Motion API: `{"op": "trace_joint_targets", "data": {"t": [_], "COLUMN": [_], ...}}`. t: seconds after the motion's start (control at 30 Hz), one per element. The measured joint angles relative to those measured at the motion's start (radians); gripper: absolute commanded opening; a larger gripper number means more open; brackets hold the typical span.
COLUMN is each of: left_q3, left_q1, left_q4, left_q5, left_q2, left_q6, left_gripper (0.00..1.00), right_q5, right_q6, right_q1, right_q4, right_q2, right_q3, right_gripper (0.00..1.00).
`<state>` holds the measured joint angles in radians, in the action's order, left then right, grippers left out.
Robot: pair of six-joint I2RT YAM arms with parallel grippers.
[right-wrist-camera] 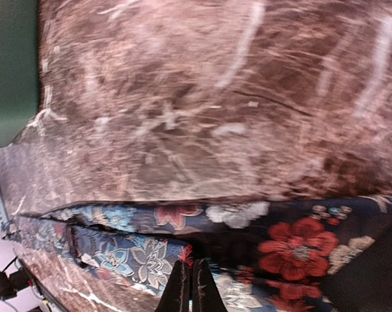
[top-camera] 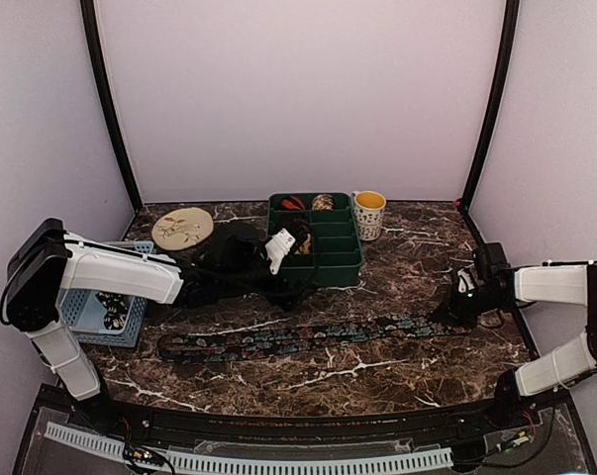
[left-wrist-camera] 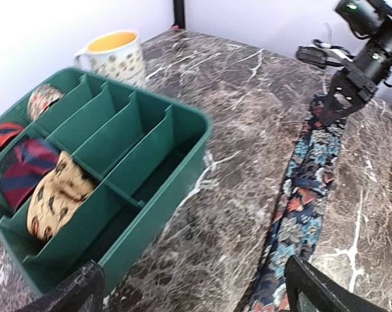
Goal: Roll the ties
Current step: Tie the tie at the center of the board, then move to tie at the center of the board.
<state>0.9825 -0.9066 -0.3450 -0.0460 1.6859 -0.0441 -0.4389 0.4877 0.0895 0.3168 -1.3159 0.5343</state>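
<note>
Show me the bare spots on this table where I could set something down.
Bare marble lies right of the green tray and mug, beyond the flat tie, and along the strip between that tie and the near edge. Crowded: the left, with blue basket, plate and left arm.

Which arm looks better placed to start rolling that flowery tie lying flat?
Right arm: the right claw sits shut at one end of the flowery tie, while the left claw hangs open over the green tray, off the tie.

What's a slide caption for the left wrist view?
Open left gripper hovers near green tray of rolled ties; floral tie lies stretched across marble table.
</note>
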Motion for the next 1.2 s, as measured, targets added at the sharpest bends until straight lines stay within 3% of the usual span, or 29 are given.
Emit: {"op": "trace_joint_targets", "data": {"t": [0.27,0.47,0.57,0.8,1.07,1.2], "left_q3": [-0.043,-0.039,-0.031,-0.045,-0.048,-0.049], "left_q1": [0.029,0.034,0.034,0.034,0.034,0.034], "left_q4": [0.006,0.065,0.138,0.272,0.362,0.377], "left_q5": [0.01,-0.043,-0.098,-0.157,-0.167,-0.186], "left_q2": [-0.002,-0.002,-0.002,-0.002,0.036,0.053], "left_q6": [0.045,0.019,-0.021,-0.09,-0.106,-0.11], "left_gripper": [0.98,0.93,0.91,0.89,0.78,0.77], "right_q5": [0.074,0.092,0.077,-0.022,-0.063,-0.062], "right_q6": [0.018,0.02,0.025,0.053,0.193,0.244], "right_q1": [-0.007,-0.01,-0.01,0.048,0.327,0.395], "right_q4": [0.032,0.04,0.041,-0.04,-0.219,-0.3], "right_q2": [0.042,0.035,0.048,0.127,-0.045,-0.117], "right_q3": [-0.005,-0.005,-0.005,-0.005,0.016,0.025], "right_gripper": [0.02,0.39,0.48,0.47,0.44,0.42]}}
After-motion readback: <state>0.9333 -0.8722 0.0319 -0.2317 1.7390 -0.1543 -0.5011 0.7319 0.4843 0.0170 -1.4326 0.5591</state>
